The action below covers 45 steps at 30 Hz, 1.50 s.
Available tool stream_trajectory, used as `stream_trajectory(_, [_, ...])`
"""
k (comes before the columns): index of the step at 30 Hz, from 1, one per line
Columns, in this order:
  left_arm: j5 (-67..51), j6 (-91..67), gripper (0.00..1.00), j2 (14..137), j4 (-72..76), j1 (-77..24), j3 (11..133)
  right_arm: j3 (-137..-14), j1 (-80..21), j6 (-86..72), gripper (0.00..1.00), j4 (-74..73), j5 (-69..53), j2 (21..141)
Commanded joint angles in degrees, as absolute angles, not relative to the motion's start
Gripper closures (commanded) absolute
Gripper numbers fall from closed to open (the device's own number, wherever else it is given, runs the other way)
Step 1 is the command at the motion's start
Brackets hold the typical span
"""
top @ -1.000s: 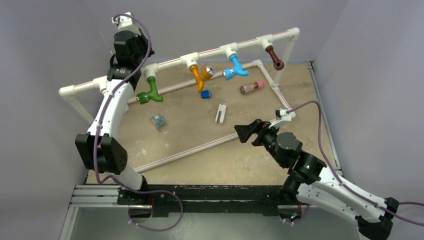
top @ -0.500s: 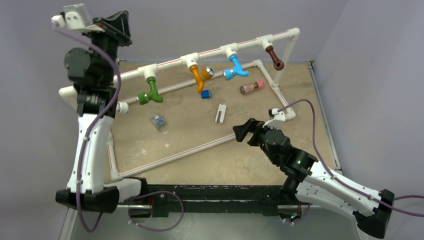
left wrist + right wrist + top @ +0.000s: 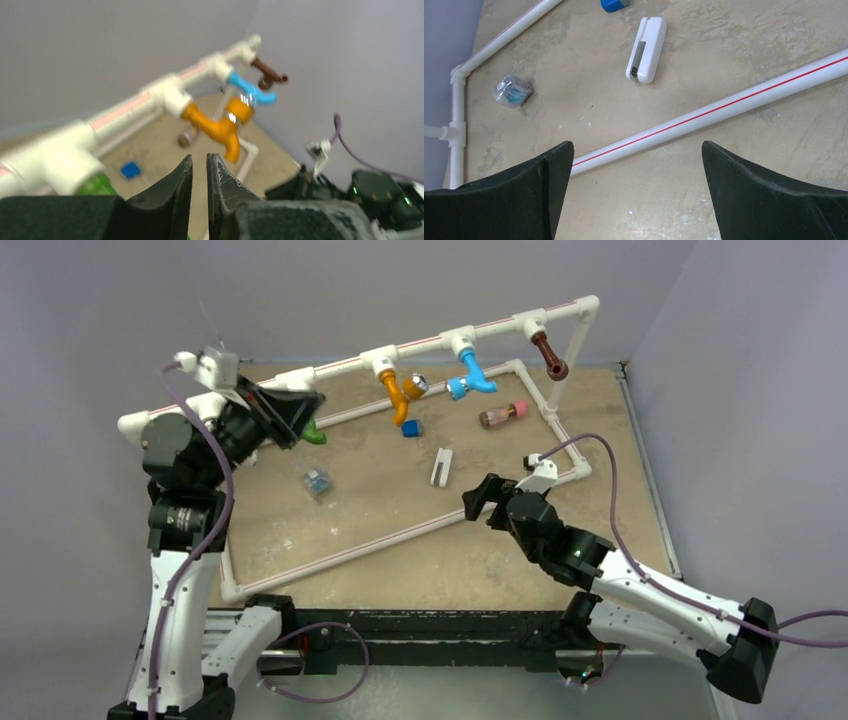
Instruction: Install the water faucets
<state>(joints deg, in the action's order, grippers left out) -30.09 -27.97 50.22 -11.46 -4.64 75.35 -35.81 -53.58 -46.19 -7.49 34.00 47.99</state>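
All five faucets (image 3: 476, 373) are hung off the pipe (image 3: 420, 340) – looks installed. Left gripper (image 3: 199, 172) nearly closed, nothing held; right gripper (image 3: 636, 182) spread wide, empty.

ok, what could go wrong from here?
1. The left gripper sits right against the green faucet and rail tee, jaws nearly closed and empty; a careless move could knock the faucet.
2. Left wrist view is blurred, so alignment is hard to judge.
3. The right gripper hangs open over the floor pipe; descending could hit it.

One overhead view, two wrist close-ups
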Motion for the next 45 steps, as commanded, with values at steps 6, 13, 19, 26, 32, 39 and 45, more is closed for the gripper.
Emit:
stream_trajectory(6, [-60.5,-31.6,0.84,42.9,-18.0,-4.7,56.2,-36.8,-53.7,-46.8,0.02,-3.5,32.4,47.6])
stream_trajectory(13, [-79.8,-33.4,0.83,40.8,-12.1,-4.8,47.6,-38.4,-53.7,-47.9,0.01,-3.6,30.6,51.7])
stream_trajectory(19, [-83.2,-37.1,0.83,40.6,-7.7,-8.3,40.3,-37.9,-53.6,-49.9,0.02,-2.9,30.8,53.1])
stream_trajectory(26, [-72.5,-32.5,0.83,42.1,-13.9,-23.8,40.1,-36.3,-53.7,-51.3,0.01,-1.1,31.6,51.4])
stream_trajectory(32, [-65.6,-32.1,0.83,42.5,-15.3,-33.5,42.3,-35.4,-53.7,-53.2,0.02,-4.2,32.7,49.0])
stream_trajectory(39, [-48.4,-28.0,0.84,51.0,-21.1,-46.8,49.5,-35.0,-53.7,-53.7,0.01,-7.1,34.2,45.0])
stream_trajectory(45, [-24.9,-28.3,0.90,56.8,-27.0,-52.1,52.5,-35.7,-53.7,-54.5,0.01,-10.4,35.6,42.8])
